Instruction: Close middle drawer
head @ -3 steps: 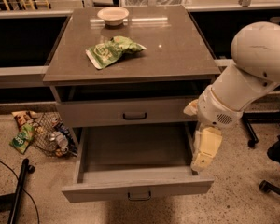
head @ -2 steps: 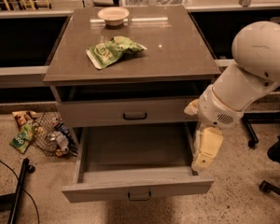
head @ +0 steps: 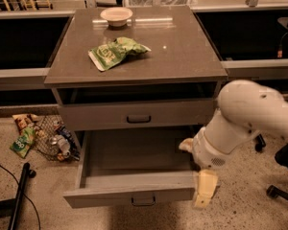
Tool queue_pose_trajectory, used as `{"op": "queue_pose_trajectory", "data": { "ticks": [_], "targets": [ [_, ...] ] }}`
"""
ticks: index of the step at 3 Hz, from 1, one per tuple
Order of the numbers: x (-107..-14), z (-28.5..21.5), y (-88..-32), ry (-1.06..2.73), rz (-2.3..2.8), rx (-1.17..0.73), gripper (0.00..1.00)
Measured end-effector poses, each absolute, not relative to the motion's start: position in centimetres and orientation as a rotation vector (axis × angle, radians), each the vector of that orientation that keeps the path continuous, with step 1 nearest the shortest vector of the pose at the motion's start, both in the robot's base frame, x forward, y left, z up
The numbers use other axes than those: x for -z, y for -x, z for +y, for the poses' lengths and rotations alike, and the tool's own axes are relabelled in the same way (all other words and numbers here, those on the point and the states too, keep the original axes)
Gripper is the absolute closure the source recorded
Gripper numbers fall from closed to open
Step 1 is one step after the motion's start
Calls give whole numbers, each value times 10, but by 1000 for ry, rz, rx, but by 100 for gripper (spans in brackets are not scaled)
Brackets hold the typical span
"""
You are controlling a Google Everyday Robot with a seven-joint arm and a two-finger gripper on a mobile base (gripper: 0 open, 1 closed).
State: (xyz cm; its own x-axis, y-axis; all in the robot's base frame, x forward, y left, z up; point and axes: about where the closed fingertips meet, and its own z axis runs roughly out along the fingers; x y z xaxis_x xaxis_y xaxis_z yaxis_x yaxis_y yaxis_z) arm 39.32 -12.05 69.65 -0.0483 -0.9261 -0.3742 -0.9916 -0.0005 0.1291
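The middle drawer [head: 129, 194] is a wide shallow grey drawer with a small dark bar handle. It stands pulled far out of the cabinet [head: 134, 56], and its inside is bare. The upper drawer front [head: 138, 115] above it sits nearly flush. The lowest drawer is hidden under the open one. My gripper [head: 204, 190], cream-coloured at the end of the white arm [head: 249, 119], hangs at the front right corner of the middle drawer, right by the drawer's front panel.
A green snack bag [head: 116, 51] and a white bowl [head: 116, 16] lie on the cabinet top. A wire basket with packets [head: 48, 138] sits on the floor at the left. A dark pole [head: 19, 195] lies at the lower left. Chair wheels [head: 278, 190] stand at the right.
My gripper has moved down and forward, from beside the drawer's right side to its front right corner. The drawer stays equally far open.
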Motion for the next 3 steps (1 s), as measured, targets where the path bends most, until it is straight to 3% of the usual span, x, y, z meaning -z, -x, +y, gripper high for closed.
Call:
{"op": "queue_pose_trajectory", "data": {
  "ticks": [3],
  "targets": [
    [-601, -98, -371, 2125, 2025, -569, 0]
  ]
}}
